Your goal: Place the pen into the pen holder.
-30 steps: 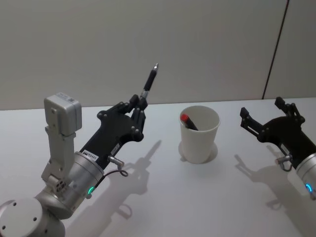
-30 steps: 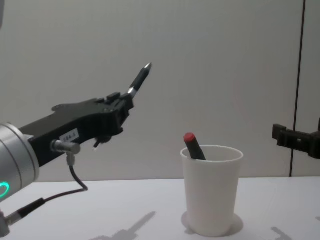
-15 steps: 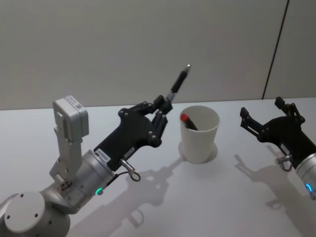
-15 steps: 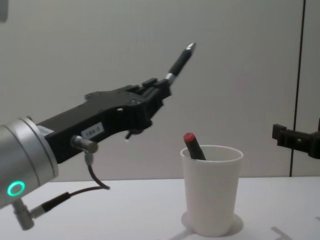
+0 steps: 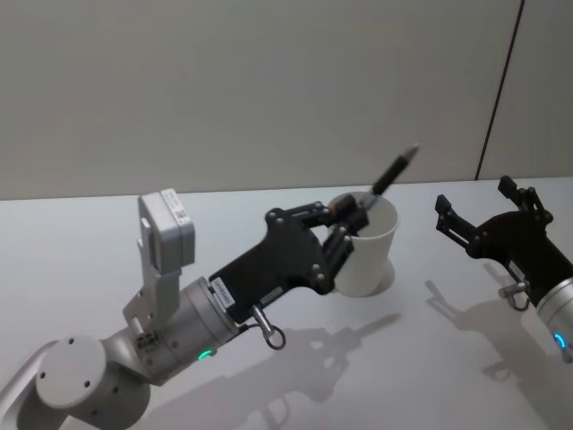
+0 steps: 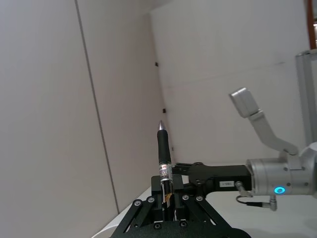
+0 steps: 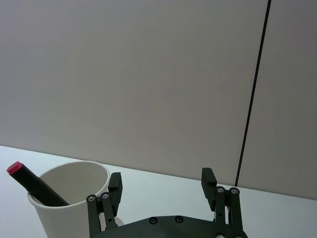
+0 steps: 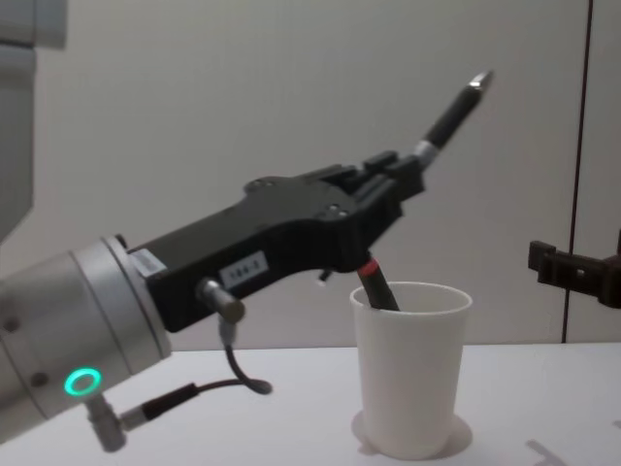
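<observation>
Two grippers above a white table, one of them clamped on a pen at the cup.
Across the bare table (image 5: 81, 242), the left gripper (image 5: 349, 213) reaches in over the near rim of the cup (image 5: 369, 260), its fingers (image 8: 393, 180) pinched tight on the lower barrel of a black pen (image 5: 391, 173). The pen slants up and away, silver tip highest, above the cup's mouth and not inside it. The right gripper (image 5: 476, 197) hangs to the cup's right, well apart from it, fingers spread wide and holding nothing. The cup stands upright on the table, and a red-capped dark marker (image 8: 376, 284) leans inside against its left rim.
</observation>
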You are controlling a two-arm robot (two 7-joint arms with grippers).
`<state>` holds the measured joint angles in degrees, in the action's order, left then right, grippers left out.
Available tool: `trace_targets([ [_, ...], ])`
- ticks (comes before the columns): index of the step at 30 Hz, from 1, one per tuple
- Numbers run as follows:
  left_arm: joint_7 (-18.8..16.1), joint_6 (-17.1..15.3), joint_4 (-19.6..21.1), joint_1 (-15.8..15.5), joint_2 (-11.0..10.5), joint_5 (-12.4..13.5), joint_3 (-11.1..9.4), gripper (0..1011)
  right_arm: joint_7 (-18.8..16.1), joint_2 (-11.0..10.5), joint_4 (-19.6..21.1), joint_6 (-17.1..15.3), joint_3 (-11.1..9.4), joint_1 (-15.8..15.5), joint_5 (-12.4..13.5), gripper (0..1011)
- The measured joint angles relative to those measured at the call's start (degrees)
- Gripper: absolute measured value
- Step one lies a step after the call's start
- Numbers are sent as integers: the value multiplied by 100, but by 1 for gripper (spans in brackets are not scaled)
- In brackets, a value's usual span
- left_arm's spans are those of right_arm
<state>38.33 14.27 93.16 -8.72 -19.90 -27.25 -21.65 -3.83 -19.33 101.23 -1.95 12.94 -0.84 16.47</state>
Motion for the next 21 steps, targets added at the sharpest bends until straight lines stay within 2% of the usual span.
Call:
trace_targets([
  [9, 390, 65, -160, -123, 121, 60, -101, 129, 0, 0, 0, 0, 0, 0, 0, 1001],
  [21, 581, 100, -249, -196, 191, 95, -157, 128, -36, -9, 19, 0, -9, -7, 24, 1001],
])
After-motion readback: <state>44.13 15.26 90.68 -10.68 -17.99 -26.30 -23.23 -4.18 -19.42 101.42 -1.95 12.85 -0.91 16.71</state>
